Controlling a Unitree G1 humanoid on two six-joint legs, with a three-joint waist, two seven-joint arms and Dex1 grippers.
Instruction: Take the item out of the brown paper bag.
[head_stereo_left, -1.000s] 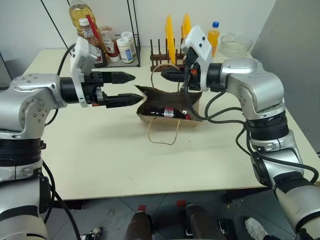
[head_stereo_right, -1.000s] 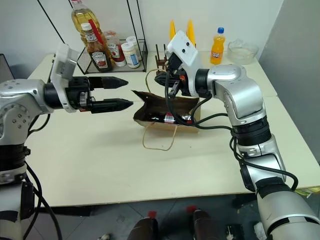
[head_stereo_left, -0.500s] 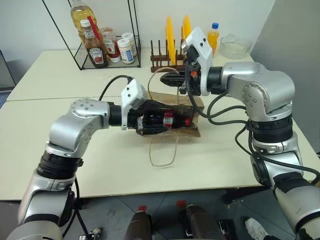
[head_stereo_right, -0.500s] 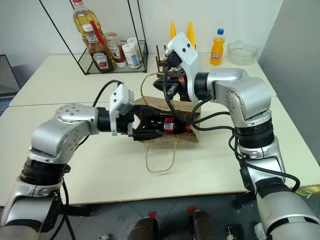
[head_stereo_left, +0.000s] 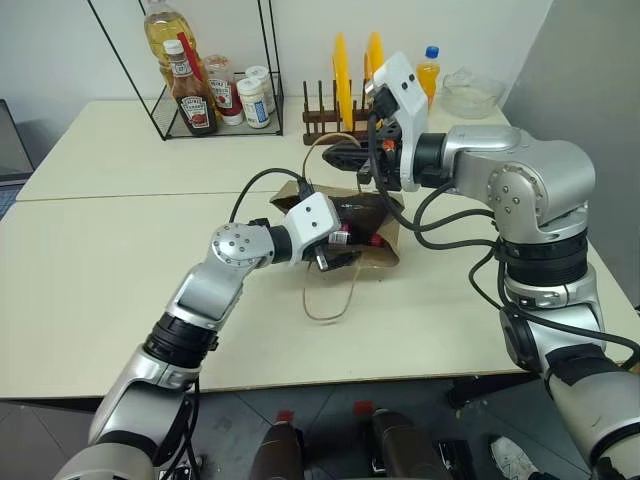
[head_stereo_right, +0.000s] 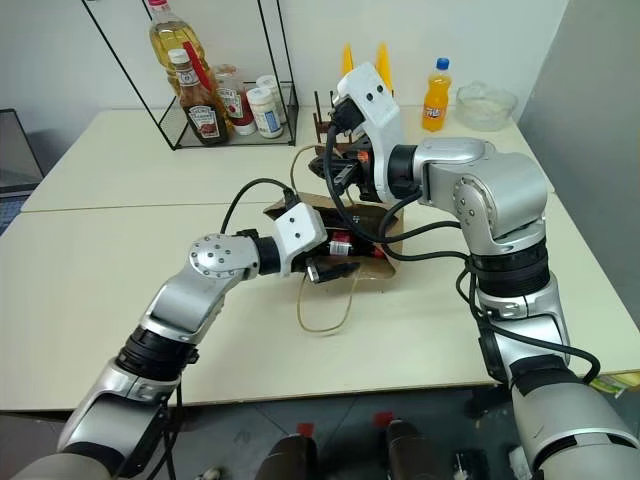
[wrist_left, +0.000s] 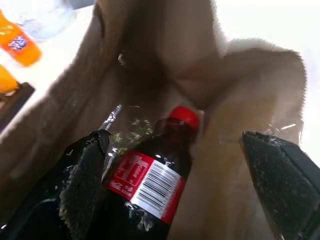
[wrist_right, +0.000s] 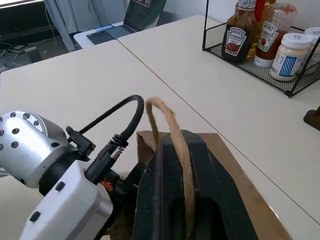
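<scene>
The brown paper bag (head_stereo_left: 388, 222) stands on the table, mouth open upward. Inside lies the item, a cola bottle (wrist_left: 150, 185) with a red cap (wrist_left: 183, 117) and a red label (head_stereo_left: 339, 238). My left gripper (wrist_left: 174, 142) is open inside the bag's mouth, with one finger (wrist_left: 86, 186) on each side of the bottle, not closed on it. My right gripper (head_stereo_left: 347, 157) hangs above the bag's top edge, shut on one pale string handle (wrist_right: 172, 135) and holding it up.
The bag's other handle (head_stereo_left: 330, 300) loops loose on the table in front. At the back stand a wire rack (head_stereo_left: 262, 60) with sauce bottles and jars, a dish rack (head_stereo_left: 320, 122) with yellow plates, an orange soda bottle (head_stereo_left: 427, 75) and a glass bowl (head_stereo_left: 470, 92).
My left arm has swung down and to the right, and its open gripper has gone into the bag's mouth around the bottle. The right gripper has kept its hold on the handle.
</scene>
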